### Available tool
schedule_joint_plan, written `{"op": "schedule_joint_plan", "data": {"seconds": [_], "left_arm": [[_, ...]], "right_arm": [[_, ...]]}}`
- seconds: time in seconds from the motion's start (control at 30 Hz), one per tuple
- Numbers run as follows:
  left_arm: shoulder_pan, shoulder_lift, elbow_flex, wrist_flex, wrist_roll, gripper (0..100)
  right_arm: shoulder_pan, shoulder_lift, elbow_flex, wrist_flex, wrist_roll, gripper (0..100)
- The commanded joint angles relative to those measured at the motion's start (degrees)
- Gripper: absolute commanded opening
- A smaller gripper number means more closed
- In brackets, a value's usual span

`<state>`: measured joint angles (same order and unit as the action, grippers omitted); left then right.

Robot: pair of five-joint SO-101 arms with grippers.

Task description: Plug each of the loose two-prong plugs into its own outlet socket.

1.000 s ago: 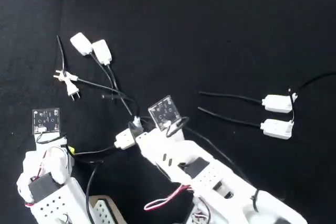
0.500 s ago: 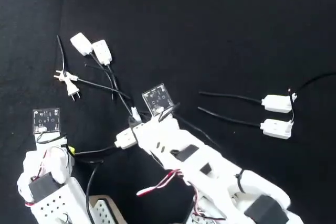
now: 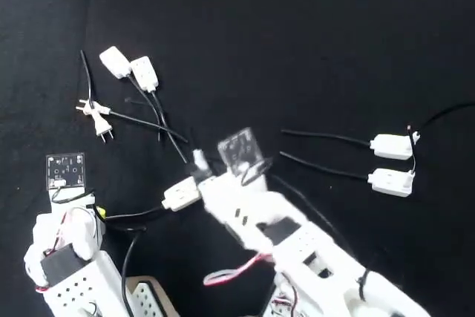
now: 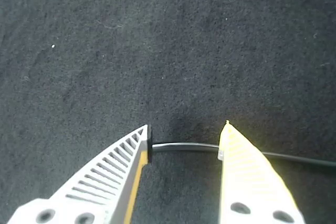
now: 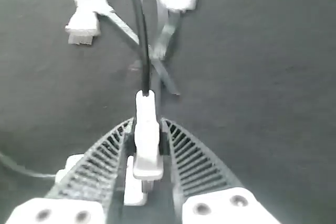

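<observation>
My right gripper (image 5: 147, 174) is shut on a white two-prong plug (image 5: 146, 132), whose black cord runs away from it. In the high view this plug (image 3: 199, 159) hangs just behind a white outlet socket (image 3: 180, 194) near the table's middle. Part of that socket (image 5: 133, 188) shows under the plug between the fingers. Two loose plugs (image 3: 95, 113) lie at the left. My left gripper (image 4: 186, 127) is open, low over the black cloth, with a black cord (image 4: 184, 147) crossing between its tips.
Two white sockets (image 3: 130, 67) with cords lie at the back left. Two more white sockets (image 3: 391, 163) lie at the right with thin cords leading left. Black cords cross the cloth between the left sockets and the middle.
The right arm's wrist swung toward the back left, then back to the right, keeping the plug by the middle socket. The left arm has not moved.
</observation>
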<state>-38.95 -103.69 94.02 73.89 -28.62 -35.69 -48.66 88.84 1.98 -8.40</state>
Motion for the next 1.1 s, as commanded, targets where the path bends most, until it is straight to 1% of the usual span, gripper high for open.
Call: {"op": "schedule_joint_plan", "data": {"seconds": [0.0, 0.03, 0.07, 0.13, 0.3, 0.47, 0.63, 0.73, 0.8, 0.9, 1.07], "left_arm": [[0.04, -0.44, -0.48, 0.35, -0.44, 22], [0.04, -0.44, -0.48, 0.26, -0.44, 22], [0.04, -0.44, -0.48, 0.35, -0.44, 22], [0.04, -0.44, -0.48, 0.35, -0.44, 22], [0.04, -0.44, -0.48, 0.35, -0.44, 22], [-0.22, -0.44, -0.48, 0.44, -0.44, 22], [-0.31, -0.44, -0.48, 0.44, -0.44, 22], [-0.31, -0.44, -0.48, 0.44, -0.44, 22], [-0.22, -0.44, -0.48, 0.44, -0.44, 22], [-0.04, -0.44, -0.48, 0.35, -0.44, 22], [-0.04, -0.44, -0.48, 0.35, -0.44, 22]], "right_arm": [[5.36, -2.59, -19.56, 40.00, -2.73, 1.2], [6.33, -2.07, -24.57, 48.09, -3.34, 1.2], [6.68, -1.63, -27.91, 53.80, -3.43, 1.2], [6.77, -0.75, -30.37, 57.85, -3.69, 1.1], [6.77, 3.82, -30.64, 57.23, -3.34, 1.2], [6.77, 17.01, -35.30, 53.89, -0.70, 1.2], [6.07, 33.71, -49.63, 52.75, -0.53, 1.2], [5.89, 44.09, -59.91, 53.10, 2.99, 1.2], [6.15, 50.95, -67.03, 56.35, 4.92, 1.2], [6.15, 60.79, -76.88, 65.41, 7.03, 1.2], [6.15, 70.37, -83.91, 70.95, 9.14, 1.5]]}}
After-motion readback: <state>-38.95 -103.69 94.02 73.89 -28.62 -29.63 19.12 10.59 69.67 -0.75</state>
